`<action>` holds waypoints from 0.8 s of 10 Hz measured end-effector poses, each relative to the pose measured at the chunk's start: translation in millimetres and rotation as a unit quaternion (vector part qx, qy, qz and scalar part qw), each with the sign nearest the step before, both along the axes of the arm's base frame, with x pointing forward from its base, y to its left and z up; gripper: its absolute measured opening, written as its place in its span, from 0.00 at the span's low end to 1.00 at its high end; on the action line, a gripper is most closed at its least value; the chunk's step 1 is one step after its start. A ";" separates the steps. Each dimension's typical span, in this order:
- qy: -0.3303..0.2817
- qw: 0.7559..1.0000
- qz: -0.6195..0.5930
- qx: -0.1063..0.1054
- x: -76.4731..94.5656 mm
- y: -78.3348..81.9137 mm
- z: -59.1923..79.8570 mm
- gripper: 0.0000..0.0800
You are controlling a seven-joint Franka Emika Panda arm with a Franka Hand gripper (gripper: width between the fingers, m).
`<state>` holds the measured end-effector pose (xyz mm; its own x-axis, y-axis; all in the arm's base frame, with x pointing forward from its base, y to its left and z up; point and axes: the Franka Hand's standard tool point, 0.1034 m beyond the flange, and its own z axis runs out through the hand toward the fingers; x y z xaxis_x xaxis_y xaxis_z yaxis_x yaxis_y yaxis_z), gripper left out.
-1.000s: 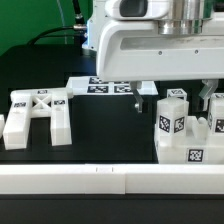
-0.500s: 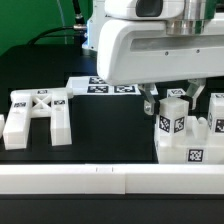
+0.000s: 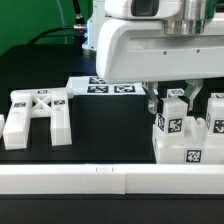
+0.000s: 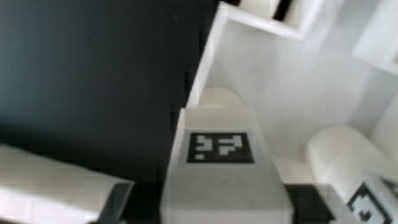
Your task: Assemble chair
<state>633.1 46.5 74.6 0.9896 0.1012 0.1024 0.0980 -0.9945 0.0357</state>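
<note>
Assembly looks barely begun: the H-shaped piece [image 3: 38, 112] lies loose at the left, well apart from the tagged parts [image 3: 195, 152] clustered at the right. There the gripper [image 3: 170, 100] straddles an upright leg [image 3: 171, 122], pinching it between the fingers.

Low exterior; wrist close above chair part [image 4: 221, 150]

I work in a robotics lab, at a test rig. The black counter [image 3: 110, 130] carries a marker board [image 3: 100, 87] on its far side, white plastic chair parts [image 3: 38, 112] wear black-and-white square tags, and a white rail [image 3: 100, 180] runs along the near edge.
</note>
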 end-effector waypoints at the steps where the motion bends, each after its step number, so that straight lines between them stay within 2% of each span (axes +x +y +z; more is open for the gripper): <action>1: -0.001 0.999 -0.046 0.006 -0.2 2.5 0.1 0.36; 4: -0.004 0.979 -0.200 0.022 -0.6 4.1 0.4 0.36; 5: -0.005 0.965 -0.259 0.030 -0.8 4.3 0.1 0.36; 6: -0.005 0.941 -0.336 0.043 -0.8 3.9 0.0 0.36; 7: -0.005 0.928 -0.370 0.047 -0.7 4.2 -0.1 0.36; 8: -0.005 0.902 -0.429 0.053 -0.3 4.2 0.1 0.36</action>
<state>632.8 50.8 74.6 0.6975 -0.7126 0.0751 -0.7095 -0.7015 -0.0669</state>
